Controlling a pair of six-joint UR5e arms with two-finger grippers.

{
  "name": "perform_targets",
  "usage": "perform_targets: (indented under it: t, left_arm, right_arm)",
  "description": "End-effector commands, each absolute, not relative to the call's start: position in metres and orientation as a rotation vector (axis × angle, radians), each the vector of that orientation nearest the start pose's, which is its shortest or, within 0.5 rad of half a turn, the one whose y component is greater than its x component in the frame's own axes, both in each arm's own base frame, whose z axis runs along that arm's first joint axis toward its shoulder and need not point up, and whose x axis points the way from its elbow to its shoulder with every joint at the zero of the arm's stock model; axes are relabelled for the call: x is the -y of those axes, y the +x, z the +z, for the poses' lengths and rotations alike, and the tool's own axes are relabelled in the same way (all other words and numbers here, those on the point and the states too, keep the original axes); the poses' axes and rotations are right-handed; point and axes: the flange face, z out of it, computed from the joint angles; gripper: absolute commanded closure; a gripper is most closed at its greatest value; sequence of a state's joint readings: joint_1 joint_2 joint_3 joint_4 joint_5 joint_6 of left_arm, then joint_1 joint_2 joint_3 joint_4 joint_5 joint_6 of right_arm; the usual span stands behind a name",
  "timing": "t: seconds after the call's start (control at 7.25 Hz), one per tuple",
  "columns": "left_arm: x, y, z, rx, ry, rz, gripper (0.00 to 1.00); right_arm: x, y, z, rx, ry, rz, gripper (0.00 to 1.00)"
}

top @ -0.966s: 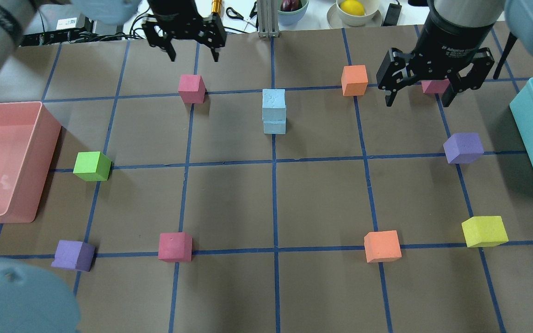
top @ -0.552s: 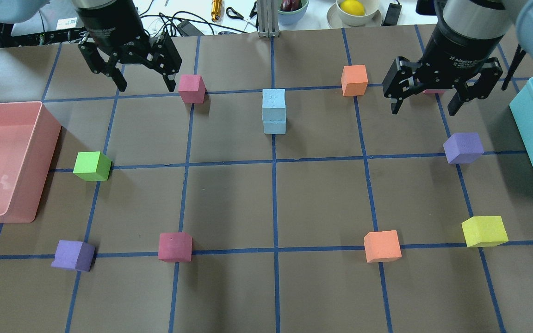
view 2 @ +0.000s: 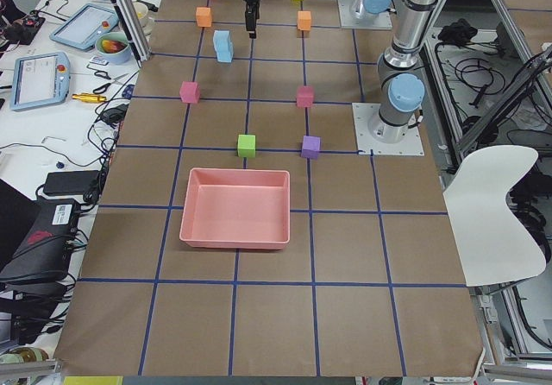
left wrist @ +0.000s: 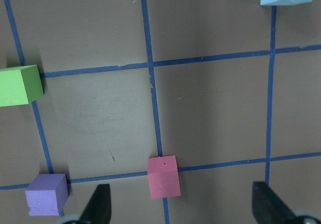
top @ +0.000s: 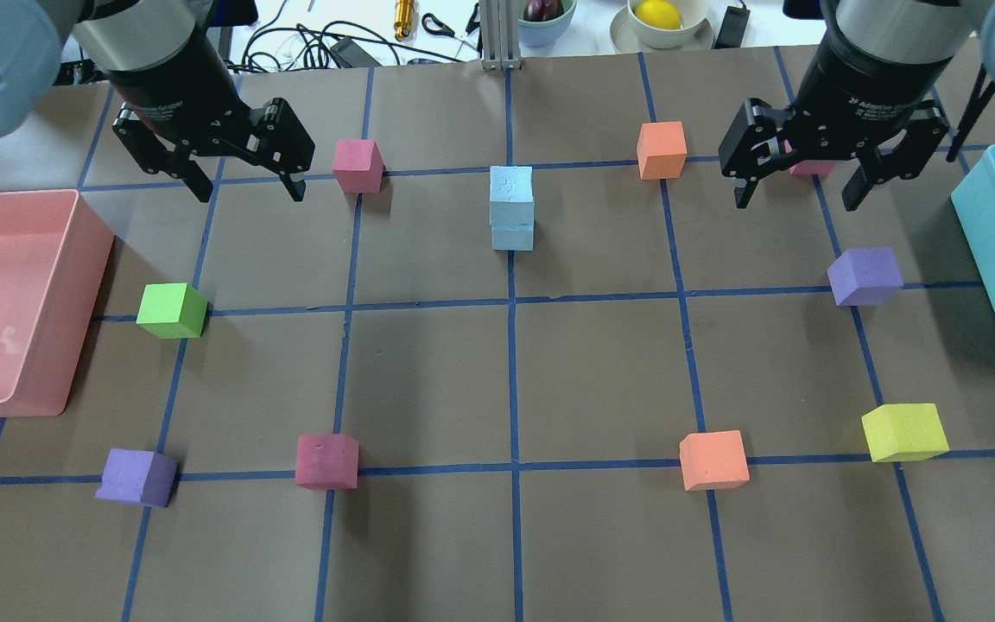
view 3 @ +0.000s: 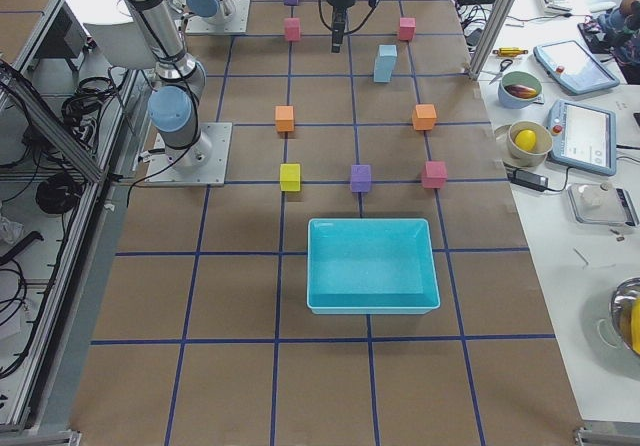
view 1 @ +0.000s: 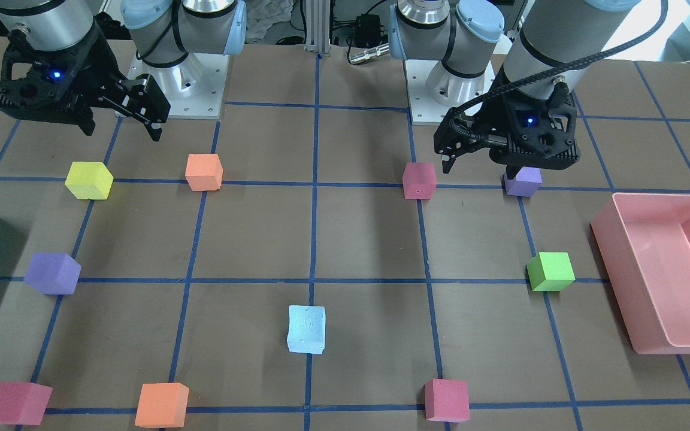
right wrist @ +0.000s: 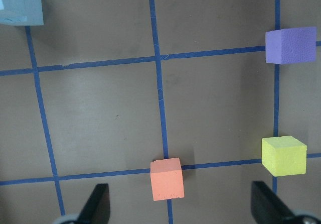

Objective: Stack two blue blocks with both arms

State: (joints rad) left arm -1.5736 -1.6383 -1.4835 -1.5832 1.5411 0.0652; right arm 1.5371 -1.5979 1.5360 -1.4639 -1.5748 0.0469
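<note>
Overhead exterior: I see two blue blocks (top: 511, 207) stacked, job looks done. Left gripper (top: 249, 192), right gripper (top: 794, 202) both spread wide, holding nothing. Next I only back away.

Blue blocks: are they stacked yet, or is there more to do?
Done: the upper blue block sits on the lower blue block. In hand: nothing; the left gripper and right gripper hang open, well clear of the stack. Left: seemingly nothing.
</note>
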Motion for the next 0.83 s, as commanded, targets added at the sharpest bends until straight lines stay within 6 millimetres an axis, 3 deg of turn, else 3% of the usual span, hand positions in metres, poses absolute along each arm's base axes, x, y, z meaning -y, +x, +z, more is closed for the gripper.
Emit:
perform_targets:
  t: [0.0,0.69]
  left_arm:
    - [0.5184,-0.1370,0.5012,-3.167,0.106,-0.077,0.00]
    - [0.5182,-0.1313,0.5098,-3.161,0.104,-0.130,0.00]
  right_arm:
    - [0.4777,0.1168,0.5104,-3.143,0.137,0.060,0.00]
    - [0.4770,0.1112,0.5095,-3.199,0.143,0.068,0.00]
